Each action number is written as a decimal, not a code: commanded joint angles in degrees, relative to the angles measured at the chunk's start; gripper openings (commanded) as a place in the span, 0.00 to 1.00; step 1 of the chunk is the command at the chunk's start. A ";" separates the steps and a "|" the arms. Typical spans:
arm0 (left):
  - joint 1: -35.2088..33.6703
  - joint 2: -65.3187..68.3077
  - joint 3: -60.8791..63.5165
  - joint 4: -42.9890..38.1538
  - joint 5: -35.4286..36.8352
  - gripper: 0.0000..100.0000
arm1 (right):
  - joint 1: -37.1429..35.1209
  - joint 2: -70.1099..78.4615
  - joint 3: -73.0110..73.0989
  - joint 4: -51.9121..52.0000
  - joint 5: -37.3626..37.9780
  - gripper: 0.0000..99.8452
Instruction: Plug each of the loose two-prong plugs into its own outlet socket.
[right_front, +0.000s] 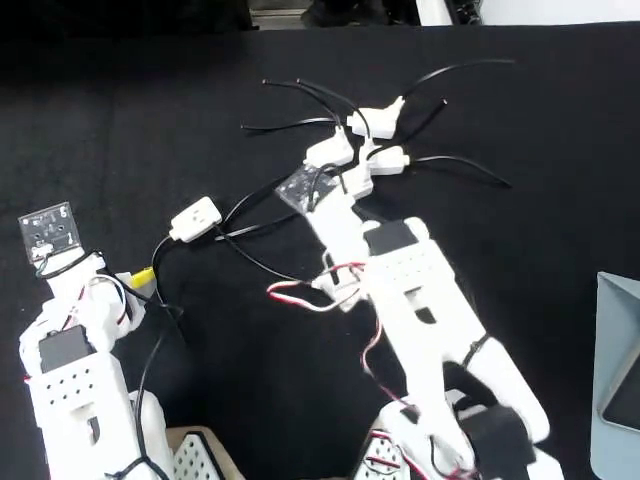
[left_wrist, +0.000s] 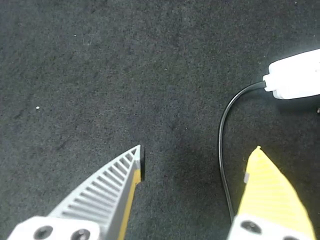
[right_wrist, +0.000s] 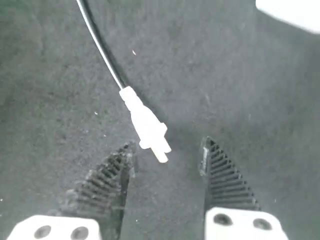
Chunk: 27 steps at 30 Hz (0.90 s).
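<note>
We find the right gripper (right_wrist: 167, 145) open, one finger each side of a loose white plug (right_wrist: 147, 127) on the black mat (right_wrist: 225, 75), seemingly lined up to pinch it. The left gripper (left_wrist: 198, 148), also open, hovers beside the white socket (right_front: 195, 218), left of centre in the high view, perhaps ready to steady it.

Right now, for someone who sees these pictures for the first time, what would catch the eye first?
First, the tangle of white sockets and plugs with black cords at the far middle of the black table. Next, the right end effector, open, with a white two-prong plug lying between its fingertips. The left end effector is open too, near a lone white socket.
</note>
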 joint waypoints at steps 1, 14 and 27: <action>0.75 -0.18 -1.71 -1.14 0.18 0.32 | -4.57 -3.65 4.35 -5.10 2.29 0.19; 0.75 -0.18 -1.71 -1.14 0.18 0.32 | -2.46 8.66 2.33 -13.27 7.30 0.18; 0.75 -0.18 -1.71 -1.14 0.18 0.32 | -1.32 14.02 -1.45 -9.67 11.52 0.12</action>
